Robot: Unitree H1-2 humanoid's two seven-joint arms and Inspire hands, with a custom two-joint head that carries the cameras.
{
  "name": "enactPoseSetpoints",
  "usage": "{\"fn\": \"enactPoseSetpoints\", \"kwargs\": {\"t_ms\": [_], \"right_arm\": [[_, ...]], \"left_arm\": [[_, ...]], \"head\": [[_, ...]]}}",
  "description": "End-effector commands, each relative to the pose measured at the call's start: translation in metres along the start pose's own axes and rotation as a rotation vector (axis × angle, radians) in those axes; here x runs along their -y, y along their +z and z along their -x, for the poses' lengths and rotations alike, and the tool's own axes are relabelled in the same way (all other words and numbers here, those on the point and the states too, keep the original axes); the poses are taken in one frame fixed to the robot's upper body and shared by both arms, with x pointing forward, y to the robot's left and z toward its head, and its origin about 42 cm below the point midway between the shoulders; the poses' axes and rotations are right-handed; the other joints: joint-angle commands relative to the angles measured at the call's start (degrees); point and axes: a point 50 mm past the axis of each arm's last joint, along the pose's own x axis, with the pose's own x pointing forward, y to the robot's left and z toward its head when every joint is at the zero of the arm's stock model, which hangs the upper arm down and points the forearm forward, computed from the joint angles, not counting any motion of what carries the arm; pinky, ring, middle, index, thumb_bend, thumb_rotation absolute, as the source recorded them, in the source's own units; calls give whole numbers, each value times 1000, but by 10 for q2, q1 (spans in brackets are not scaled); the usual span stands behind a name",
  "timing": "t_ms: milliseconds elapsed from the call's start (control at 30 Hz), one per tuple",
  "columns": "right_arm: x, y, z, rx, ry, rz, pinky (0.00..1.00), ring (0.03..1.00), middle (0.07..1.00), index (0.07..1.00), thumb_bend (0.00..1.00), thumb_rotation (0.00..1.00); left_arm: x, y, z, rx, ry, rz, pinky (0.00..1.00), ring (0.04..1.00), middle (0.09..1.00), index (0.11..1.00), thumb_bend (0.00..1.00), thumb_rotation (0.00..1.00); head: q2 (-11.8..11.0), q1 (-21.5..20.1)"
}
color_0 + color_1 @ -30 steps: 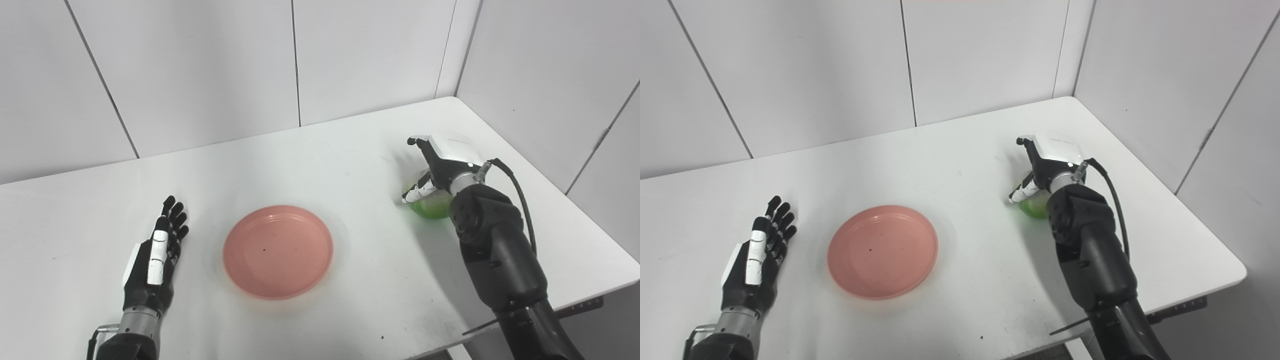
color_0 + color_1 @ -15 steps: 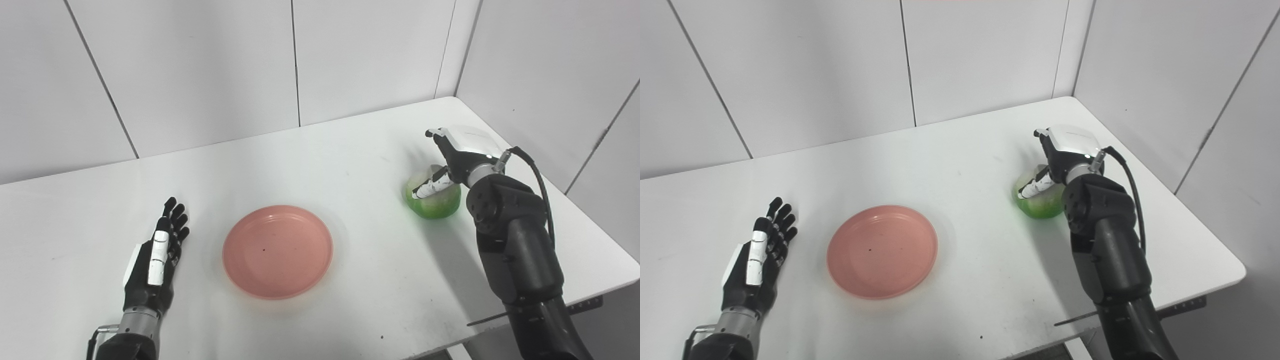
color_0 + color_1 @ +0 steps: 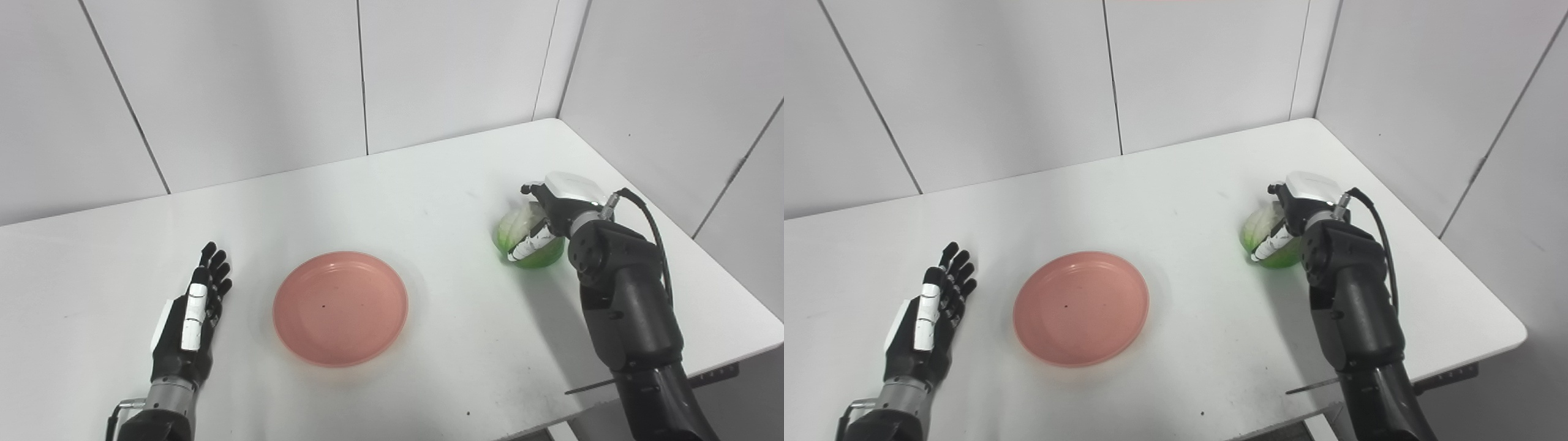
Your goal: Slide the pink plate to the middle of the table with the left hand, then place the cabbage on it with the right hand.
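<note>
The pink plate (image 3: 340, 307) lies empty near the middle of the white table (image 3: 392, 184). My left hand (image 3: 190, 318) rests open on the table left of the plate, a small gap away, fingers straight and pointing away from me. The cabbage (image 3: 513, 224), pale on top and green below, sits on the table at the right. My right hand (image 3: 558, 205) lies over its right side. The thumb crosses its front and the fingers curl behind it, and the hand is closing around it. The cabbage's right side is hidden by the hand.
White wall panels stand behind the table and along its right side, close to the cabbage. The table's front edge and right corner are near my right forearm (image 3: 631, 318). Bare tabletop lies between the plate and the cabbage.
My right hand swung right off the cabbage's top, then came down and began closing around its right side. The cabbage shows more. The left hand and plate have not moved.
</note>
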Motion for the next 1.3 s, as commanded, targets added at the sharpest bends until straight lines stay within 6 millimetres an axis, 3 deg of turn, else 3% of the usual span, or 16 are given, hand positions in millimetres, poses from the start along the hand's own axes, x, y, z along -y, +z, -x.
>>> {"fn": "enactPoseSetpoints", "kwargs": {"t_ms": [0,167,333,367,400,433,467,500,567,667,733,1000,1200,1267], "right_arm": [[19,8,-1,30,-46,-21,579,810,943,868,1000,183],[11,9,-8,21,-29,-7,599,828,944,861,998,162],[6,11,-13,30,-49,-20,565,759,903,835,929,64],[5,11,-14,38,-60,-9,539,714,853,803,896,38],[5,12,-13,52,-71,-4,437,577,702,755,856,18],[4,11,-13,62,-80,-10,416,549,673,748,849,14],[3,10,-13,71,-89,-24,332,439,577,717,713,7],[3,9,-13,80,-99,-43,271,360,525,688,643,3],[1,8,-12,98,-112,-79,210,275,483,532,553,0],[1,10,-12,118,-130,-86,248,317,432,523,525,0],[0,11,-12,129,-149,-77,291,361,445,519,523,0],[1,16,-11,157,-225,-114,215,286,400,511,523,0],[8,22,-4,205,-300,-211,279,374,447,501,529,0],[11,28,1,234,-331,-256,230,301,409,511,524,0]], "left_arm": [[-1,2,1,5,-10,-7,1000,1000,1000,1000,775,983],[0,3,2,3,-8,0,1000,1000,1000,1000,776,977],[0,3,1,8,-8,-5,1000,1000,1000,1000,775,977],[0,3,1,9,-9,-6,1000,1000,1000,1000,771,981],[1,3,1,10,-7,-4,1000,1000,1000,1000,765,978],[1,3,1,11,-7,2,1000,1000,1000,1000,764,978],[1,4,1,13,-7,6,1000,1000,1000,1000,754,974],[1,4,1,14,-6,10,1000,1000,1000,1000,748,972],[1,4,1,13,-5,8,1000,1000,1000,1000,743,970],[1,4,1,15,-3,2,1000,1000,1000,1000,738,977],[2,4,0,15,-5,6,1000,1000,1000,1000,745,969],[3,5,0,14,-14,13,1000,1000,1000,1000,751,971],[7,5,0,18,-13,6,1000,1000,1000,1000,749,969],[9,5,0,19,-13,8,1000,1000,1000,1000,730,976]], "head": [[2,1],[3,1],[3,2],[3,2],[3,2],[3,2],[4,2],[4,2],[4,2],[4,3],[5,4],[5,7],[3,15],[2,18]]}}
